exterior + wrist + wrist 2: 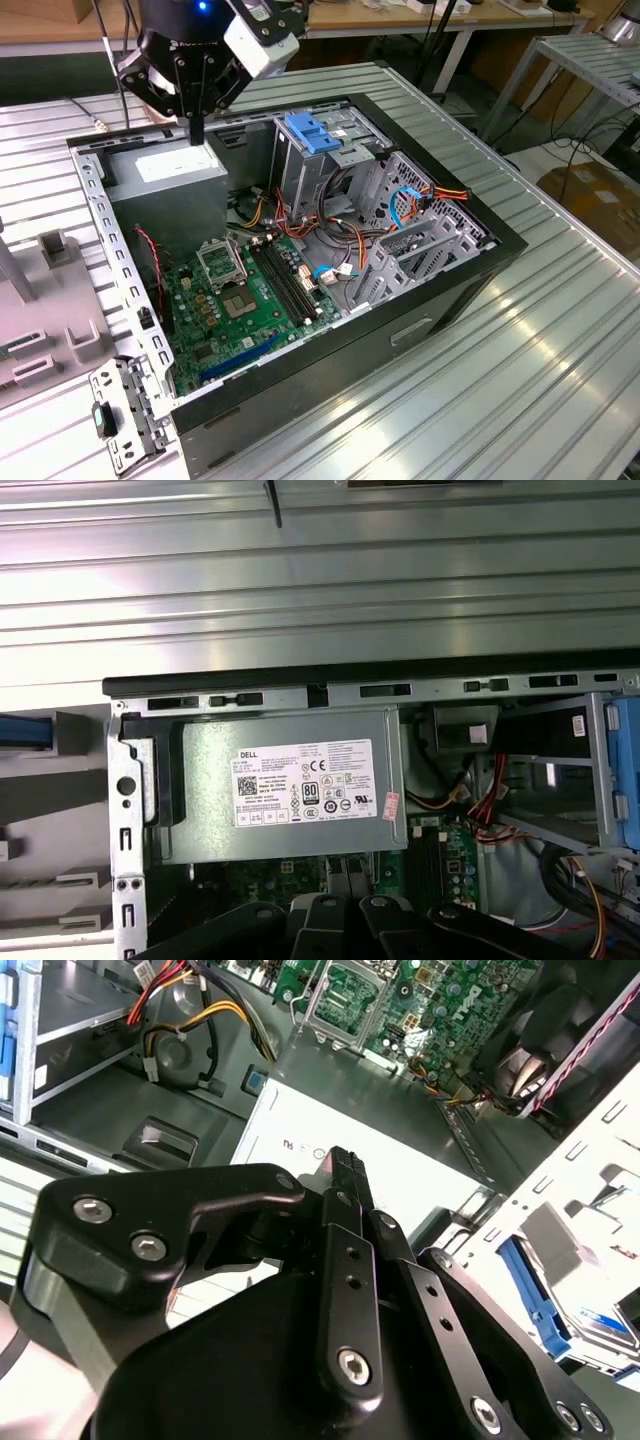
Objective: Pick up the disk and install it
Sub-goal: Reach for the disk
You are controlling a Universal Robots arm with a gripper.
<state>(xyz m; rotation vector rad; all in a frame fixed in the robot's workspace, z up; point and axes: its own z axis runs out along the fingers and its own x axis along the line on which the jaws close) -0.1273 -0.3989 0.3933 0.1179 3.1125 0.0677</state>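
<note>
One open computer case [420, 320] on a ribbed table [560, 360]. One power supply [170, 165] at the case's eleven o'clock in the exterior view. One gripper [197, 135] just above it, fingers together, holding nothing. One disk [603, 1325] lying outside the case wall, not yet picked up; installing remains.

The computer case [440, 290] lies open on the slatted table [560, 330]. Inside, the power supply [175, 165] sits at the far corner on the exterior view's left, the drive cage [300, 170] to its right, the motherboard [240, 300] nearer. The gripper [197, 135] hangs over the power supply.
</note>
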